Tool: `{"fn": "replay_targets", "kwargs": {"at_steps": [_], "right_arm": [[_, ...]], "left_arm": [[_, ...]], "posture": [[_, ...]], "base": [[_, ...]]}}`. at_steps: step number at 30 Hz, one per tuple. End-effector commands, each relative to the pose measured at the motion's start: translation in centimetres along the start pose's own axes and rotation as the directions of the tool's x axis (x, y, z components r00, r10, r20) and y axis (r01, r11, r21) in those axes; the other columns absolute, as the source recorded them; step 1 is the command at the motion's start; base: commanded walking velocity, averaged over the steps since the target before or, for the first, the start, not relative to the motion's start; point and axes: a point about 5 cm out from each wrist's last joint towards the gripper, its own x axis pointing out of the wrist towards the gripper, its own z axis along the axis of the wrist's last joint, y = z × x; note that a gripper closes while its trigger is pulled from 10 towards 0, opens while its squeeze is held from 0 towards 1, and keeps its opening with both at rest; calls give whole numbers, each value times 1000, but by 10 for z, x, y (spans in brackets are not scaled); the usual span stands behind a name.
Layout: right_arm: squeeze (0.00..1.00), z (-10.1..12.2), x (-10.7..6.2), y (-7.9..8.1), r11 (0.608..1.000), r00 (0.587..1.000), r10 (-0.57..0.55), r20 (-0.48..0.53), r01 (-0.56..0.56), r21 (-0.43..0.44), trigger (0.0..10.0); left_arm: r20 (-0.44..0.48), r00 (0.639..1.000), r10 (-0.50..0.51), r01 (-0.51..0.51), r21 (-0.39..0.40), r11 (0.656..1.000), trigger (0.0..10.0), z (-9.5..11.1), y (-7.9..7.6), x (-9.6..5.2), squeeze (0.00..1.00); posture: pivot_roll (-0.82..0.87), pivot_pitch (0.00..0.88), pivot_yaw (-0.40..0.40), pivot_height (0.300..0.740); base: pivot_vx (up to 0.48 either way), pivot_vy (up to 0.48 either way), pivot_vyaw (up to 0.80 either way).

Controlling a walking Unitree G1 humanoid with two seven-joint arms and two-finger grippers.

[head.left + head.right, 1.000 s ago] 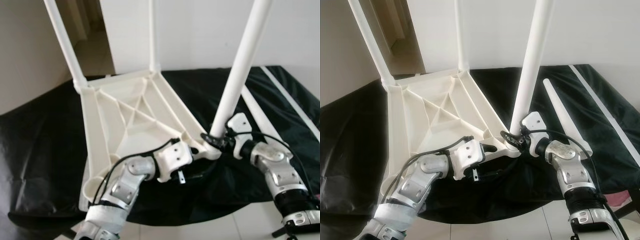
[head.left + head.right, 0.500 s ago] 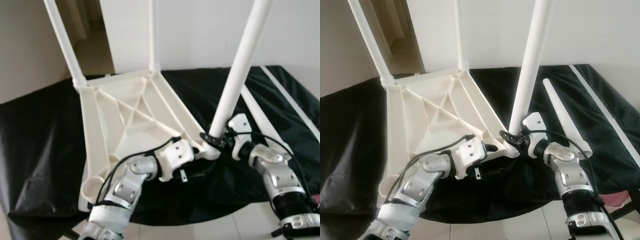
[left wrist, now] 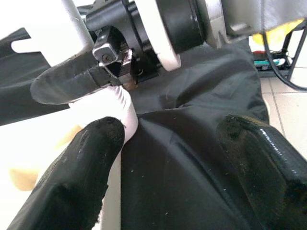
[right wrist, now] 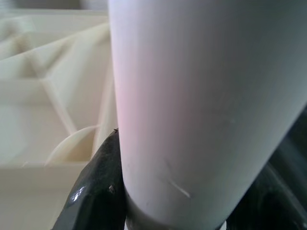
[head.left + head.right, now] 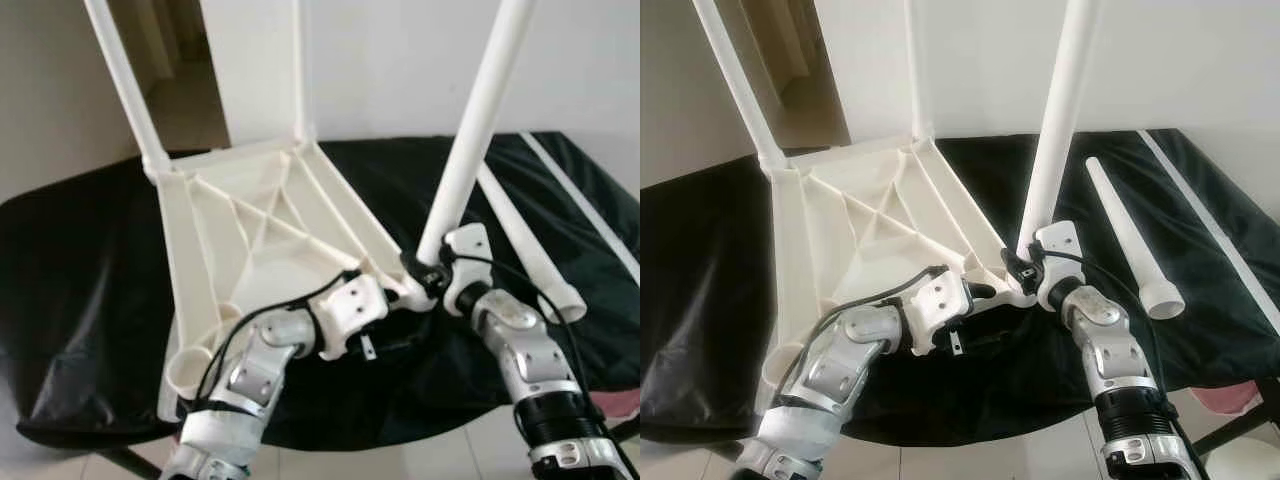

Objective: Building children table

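Left gripper (image 3: 158,158): fingers spread, at the near corner of the upturned table top (image 5: 260,215), which lies on a black sheet (image 5: 80,290). Right gripper (image 5: 428,277): pinching the base of the white leg (image 5: 470,130) standing in that corner. A loose leg (image 5: 1130,235) lies just beyond. Two fitted legs (image 5: 125,85) stand at the far corners.

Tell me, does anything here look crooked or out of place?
Yes. The white plastic leg clamped in the right end effector leans noticeably, while the two far legs stand straighter on the upturned cream plastic tabletop. A fourth white tapered leg lies loose on the black sheet, and the near-left socket is empty.
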Motion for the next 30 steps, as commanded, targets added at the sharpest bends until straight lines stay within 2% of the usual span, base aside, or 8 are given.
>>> {"fn": "replay_targets", "kwargs": {"at_steps": [1, 6, 8, 11, 27, 28, 29, 30], "right_arm": [[0, -16, -6, -7, 995, 992, -100, -81, 100, -6, 10000], [0, -24, -11, -7, 947, 943, -314, -106, 319, 39, 10000], [0, -28, -17, -3, 857, 856, -499, -131, 510, 69, 10000], [0, -27, -18, 6, 826, 828, -544, -137, 557, 89, 10000], [0, -5, -13, 10, 838, 850, -526, 8, 517, 176, 10000], [600, -3, -13, 11, 839, 851, -524, 25, 511, 188, 10000], [600, -3, -13, 11, 839, 851, -524, 25, 511, 188, 10000], [1000, -1, -14, 11, 844, 857, -514, 38, 497, 200, 10000]], "left_arm": [[-5, 974, 225, -224, 31, 974, 10000, 1, 12, -2, 0], [-5, 974, 228, -227, 29, 973, 10000, 1, 13, -1, 0], [-9, 975, 222, -222, 38, 974, 10000, 0, 14, 0, 0], [-12, 976, 219, -218, 42, 975, 10000, 0, 14, 0, 0], [-4, 979, 202, -202, 52, 978, 10000, 1, 14, 2, 0], [-3, 980, 201, -201, 51, 978, 10000, 1, 13, 2, 0], [-3, 980, 201, -201, 51, 978, 10000, 1, 13, 2, 0], [-2, 980, 201, -200, 51, 978, 10000, 1, 13, 2, 0]], "posture": [[-79, 5, 25, 740], [-79, 0, 25, 740], [-80, 0, 30, 740], [-79, 0, 32, 740], [-76, 0, 36, 740], [-77, 0, 37, 740], [-77, 0, 37, 740], [-76, 0, 36, 740]], "base": [[0, 0, 0], [0, 0, 0], [0, 0, 0], [0, 0, 0], [0, 0, 0], [0, 0, 0], [0, 0, 0], [0, 0, 0]]}}
